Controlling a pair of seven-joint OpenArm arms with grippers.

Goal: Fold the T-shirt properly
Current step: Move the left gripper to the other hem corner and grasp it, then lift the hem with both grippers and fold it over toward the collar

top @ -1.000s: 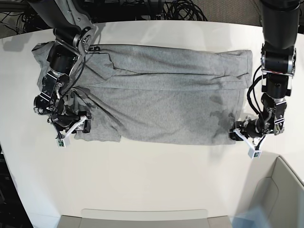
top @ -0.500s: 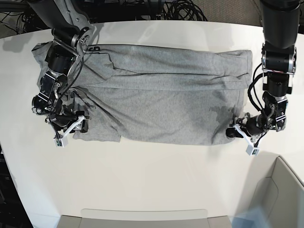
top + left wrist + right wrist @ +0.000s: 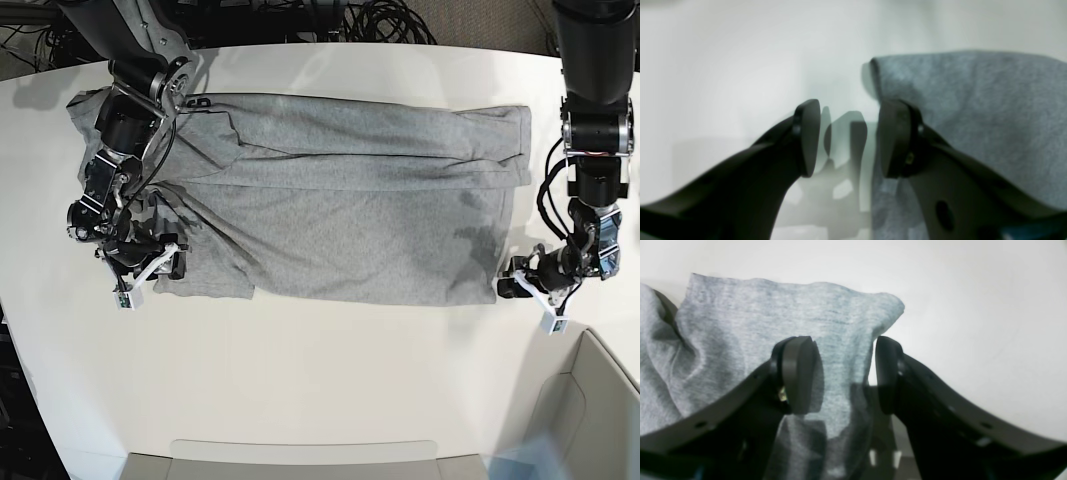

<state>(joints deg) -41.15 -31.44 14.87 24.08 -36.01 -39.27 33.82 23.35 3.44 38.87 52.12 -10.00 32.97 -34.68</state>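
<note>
T-shirt (image 3: pixel 340 200) flat on table (image 3: pixel 320 380). Left gripper (image 3: pixel 522 290) open beside hem corner; right gripper (image 3: pixel 160 268) open, straddling sleeve edge. Bare table alongside.

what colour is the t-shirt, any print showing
Heather grey T-shirt, plain on the side facing up; no print visible. Shows best in the base view.

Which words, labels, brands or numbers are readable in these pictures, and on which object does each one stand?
None can be read.
T-shirt: only plain grey cloth shows; no lettering is visible.
Left gripper and right gripper: each carries a small white tag; any marks on it are too small to read.
</note>
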